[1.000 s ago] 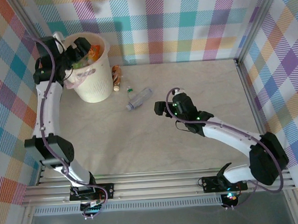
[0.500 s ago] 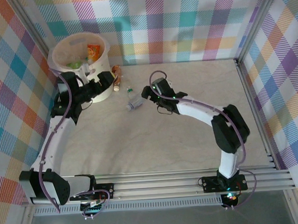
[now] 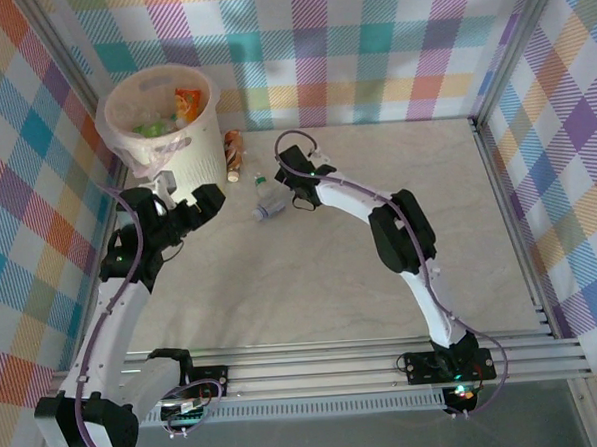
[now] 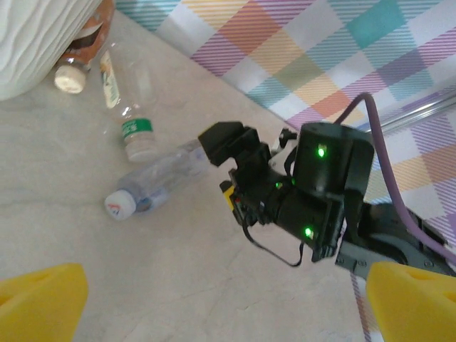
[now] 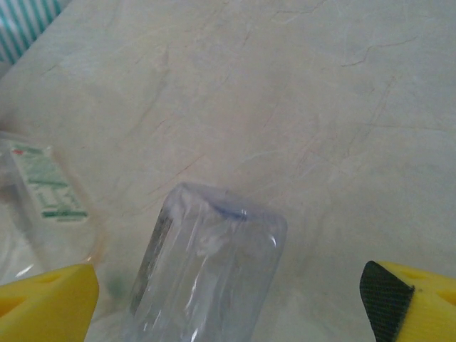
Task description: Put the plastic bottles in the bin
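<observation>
The cream bin stands at the far left with orange and green wrappers inside. Three bottles lie on the table to its right: an orange-labelled one, a green-labelled one and a clear one with a white cap. My right gripper is open at the clear bottle's base, and that clear bottle lies between its yellow fingers without a visible pinch. My left gripper is open and holds nothing, raised beside the bin. Its wrist view shows the clear bottle and the right gripper.
The checked walls enclose the table on three sides, with a metal rail along the right edge. The right arm stretches across the middle of the table. The green-labelled bottle lies close to the right gripper's left finger.
The left arm has come down from above the bin to beside it, still well above the table. The right arm has reached left and far, bringing its open fingers around the clear bottle's base.
</observation>
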Motion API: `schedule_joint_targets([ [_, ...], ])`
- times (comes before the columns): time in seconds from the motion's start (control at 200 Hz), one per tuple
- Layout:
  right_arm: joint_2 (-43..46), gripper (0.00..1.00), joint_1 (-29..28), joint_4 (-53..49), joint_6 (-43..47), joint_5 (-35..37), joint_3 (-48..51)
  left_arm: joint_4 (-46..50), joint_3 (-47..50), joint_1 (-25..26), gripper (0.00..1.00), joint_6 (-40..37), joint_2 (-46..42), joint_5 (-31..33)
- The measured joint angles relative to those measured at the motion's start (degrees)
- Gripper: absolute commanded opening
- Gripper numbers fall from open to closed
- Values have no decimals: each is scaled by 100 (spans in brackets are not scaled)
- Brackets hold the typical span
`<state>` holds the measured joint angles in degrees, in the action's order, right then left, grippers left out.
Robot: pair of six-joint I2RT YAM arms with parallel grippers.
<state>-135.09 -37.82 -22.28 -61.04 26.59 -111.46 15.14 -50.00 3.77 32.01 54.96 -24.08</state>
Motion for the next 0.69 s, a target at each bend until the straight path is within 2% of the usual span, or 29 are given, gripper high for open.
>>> schedule_joint_targets([
  [0.16,-774,91,0,-424,151,118,-1128,35,92,0,100,-2,-28,109],
  [0.3,-1117,88,0,-708,260,136,-1578,24,131,0,100,0,26,122],
  [0.445,-1172,81,0,-824,358,125,-1596,-11,208,2,100,15,138,122],
  [0.555,-1169,70,0,-739,492,68,-1539,-22,267,4,100,15,177,122],
  [0.695,-761,56,0,11,649,26,-640,-26,284,33,100,17,195,120],
])
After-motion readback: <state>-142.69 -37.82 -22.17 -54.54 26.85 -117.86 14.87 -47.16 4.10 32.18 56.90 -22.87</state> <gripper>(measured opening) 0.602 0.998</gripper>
